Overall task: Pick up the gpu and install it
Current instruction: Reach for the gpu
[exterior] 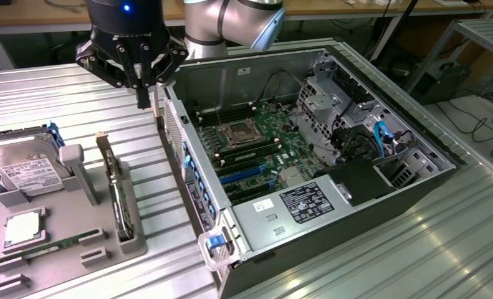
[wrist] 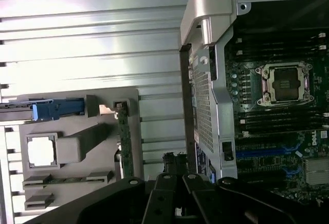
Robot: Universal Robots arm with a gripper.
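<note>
Nearest, a grey moulded plastic tray (exterior: 71, 187) lies on the ribbed silver metal table (exterior: 80, 99), at the exterior view's left. A long narrow green memory stick (exterior: 51, 247) and a square silver processor chip (exterior: 20, 229) sit in its near pockets. A silver boxy hard drive (exterior: 17, 168) lies behind them.

The gpu (exterior: 114, 184), a thin dark circuit card seen edge-on, stands upright in a slot along the tray's edge on the exterior view's right. Nothing touches it. In the wrist view it shows as a narrow green strip (wrist: 123, 142) along that same tray edge.

A bare strip of table runs between the tray and the open black and silver computer case (exterior: 192, 187). The case lies on its side, its perforated wall and rim facing the strip. Inside it, the green motherboard (exterior: 263, 146) lies uncovered, with open room above its blue slots.

Farther back, the black pincer (exterior: 143, 99) hangs over the far end of that strip, close beside the case's far corner. It is beyond the card's far end and well apart from it. Its fingers are pressed together and hold nothing.
</note>
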